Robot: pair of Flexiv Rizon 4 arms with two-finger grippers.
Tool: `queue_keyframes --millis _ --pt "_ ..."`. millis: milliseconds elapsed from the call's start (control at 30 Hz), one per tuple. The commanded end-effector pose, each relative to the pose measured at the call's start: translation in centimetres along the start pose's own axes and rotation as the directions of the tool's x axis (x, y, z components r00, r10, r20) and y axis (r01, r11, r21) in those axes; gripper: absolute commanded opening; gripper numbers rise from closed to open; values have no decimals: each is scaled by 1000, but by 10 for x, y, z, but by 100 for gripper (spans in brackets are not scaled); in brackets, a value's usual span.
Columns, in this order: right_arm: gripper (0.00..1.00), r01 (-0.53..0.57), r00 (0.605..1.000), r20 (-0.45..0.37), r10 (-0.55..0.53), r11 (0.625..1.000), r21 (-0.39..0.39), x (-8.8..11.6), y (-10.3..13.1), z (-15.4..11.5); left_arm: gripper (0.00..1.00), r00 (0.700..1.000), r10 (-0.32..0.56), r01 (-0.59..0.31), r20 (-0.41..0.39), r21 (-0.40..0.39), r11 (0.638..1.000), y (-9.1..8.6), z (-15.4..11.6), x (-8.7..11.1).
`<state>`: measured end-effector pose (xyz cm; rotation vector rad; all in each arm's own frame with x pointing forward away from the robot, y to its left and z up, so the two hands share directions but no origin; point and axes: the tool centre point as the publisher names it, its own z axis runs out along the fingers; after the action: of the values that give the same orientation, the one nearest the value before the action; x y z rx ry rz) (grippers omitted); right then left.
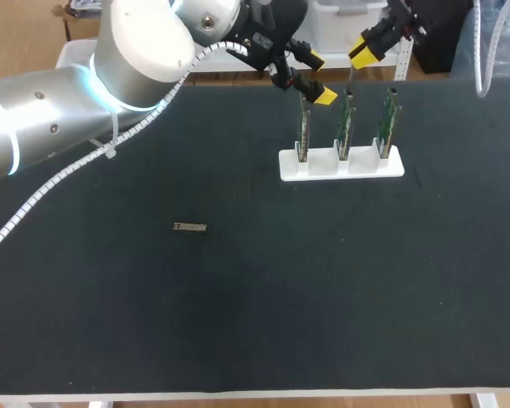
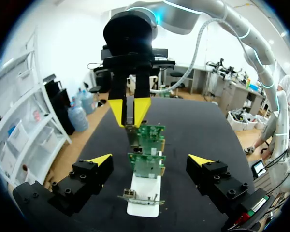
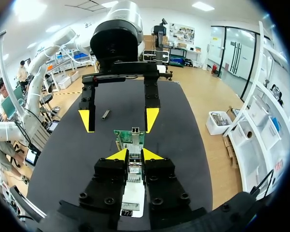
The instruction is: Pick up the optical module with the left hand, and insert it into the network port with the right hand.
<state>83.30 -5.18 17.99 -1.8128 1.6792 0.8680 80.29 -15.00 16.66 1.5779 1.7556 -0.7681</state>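
Head view showed the spread-open left gripper (image 1: 320, 78) well apart from the small silver metal module (image 1: 189, 227); it should straddle the module's long sides.

Optical module (image 1: 189, 227): a small, slim, metallic bar, lying flat on the black desk (image 1: 238, 323), long side running left to right, well apart from the boards. Three green circuit boards (image 1: 346, 123), upright in a row in a white holder (image 1: 340, 166), with a metal network port (image 2: 130, 195) at a board's edge.
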Motion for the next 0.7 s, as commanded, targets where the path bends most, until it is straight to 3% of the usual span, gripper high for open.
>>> queue_keyframes --millis 33,700 --pt "0 1 1000 0 -1 957 -289 -1 -6 -1 100 1000 -2 2 -5 2 1000 1 0 -1" --pt "0 5 1000 4 -4 953 -303 -2 -6 2 100 1000 -2 2 -5 2 1000 1 0 -1"
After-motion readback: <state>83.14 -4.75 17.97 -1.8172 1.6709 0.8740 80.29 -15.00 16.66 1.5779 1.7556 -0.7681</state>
